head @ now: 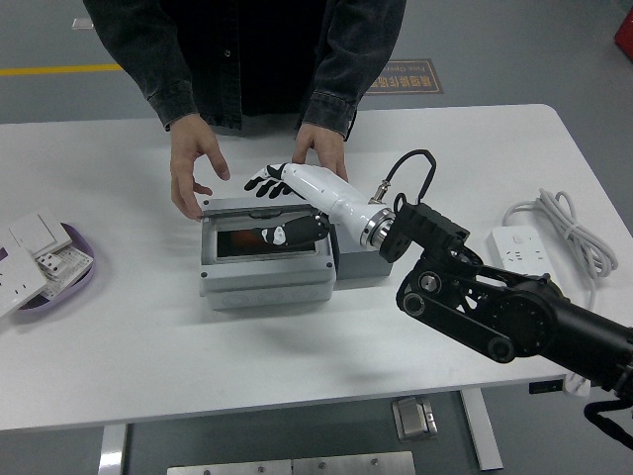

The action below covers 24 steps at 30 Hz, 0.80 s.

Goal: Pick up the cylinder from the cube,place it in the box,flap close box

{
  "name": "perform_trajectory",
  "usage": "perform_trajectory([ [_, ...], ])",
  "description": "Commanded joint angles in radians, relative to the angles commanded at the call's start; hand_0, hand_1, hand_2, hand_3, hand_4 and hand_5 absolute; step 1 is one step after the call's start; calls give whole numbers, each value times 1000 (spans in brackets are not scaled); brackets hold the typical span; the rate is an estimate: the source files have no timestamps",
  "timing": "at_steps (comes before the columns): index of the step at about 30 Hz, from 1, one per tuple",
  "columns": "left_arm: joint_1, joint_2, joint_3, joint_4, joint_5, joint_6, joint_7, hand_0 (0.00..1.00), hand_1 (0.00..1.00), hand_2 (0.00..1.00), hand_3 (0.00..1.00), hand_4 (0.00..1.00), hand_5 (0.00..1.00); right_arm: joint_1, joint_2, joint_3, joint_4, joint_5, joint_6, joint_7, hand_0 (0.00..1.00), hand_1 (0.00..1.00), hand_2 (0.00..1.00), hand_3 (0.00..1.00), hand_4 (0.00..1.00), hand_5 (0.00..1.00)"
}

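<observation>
The grey box [265, 280] stands mid-table with its clear flap [267, 240] tilted partway down over the opening. Through the flap I see the red cylinder [243, 237] inside. My right hand [269, 183], white with black fingers, rests on the flap's far edge with fingers spread and holds nothing; its black thumb shows over the box opening. The grey cube [353, 263] sits right of the box, mostly hidden under my forearm. A person at the far side holds one hand [191, 166] by the box's far left corner and the other hand [321, 148] just behind it.
A purple tray [77, 282] with white switch parts sits at the left edge. A white power strip [527, 247] with coiled cable [577, 230] lies at the right. My black right arm [495, 307] crosses the table's right half.
</observation>
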Motion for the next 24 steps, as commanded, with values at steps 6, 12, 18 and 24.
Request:
perform_trajectory([
  [6,2,-1,18,0,-8,0,-5,599,585,570,611,694,362,-53,7,-7,1,76,-7,16,643,626,668,722,749,285],
  [12,5,-5,-14,0,19,0,3,599,585,570,610,692,361,-100,-7,86,18,141,-36,56,632,628,677,727,737,298],
  [18,11,-4,-52,-3,44,4,15,599,583,572,611,681,394,-181,-35,238,117,138,-80,109,620,616,680,735,734,305],
  [24,23,1,-51,-5,26,12,17,599,585,572,612,688,391,-299,-37,421,175,184,-95,208,614,614,676,726,723,295],
])
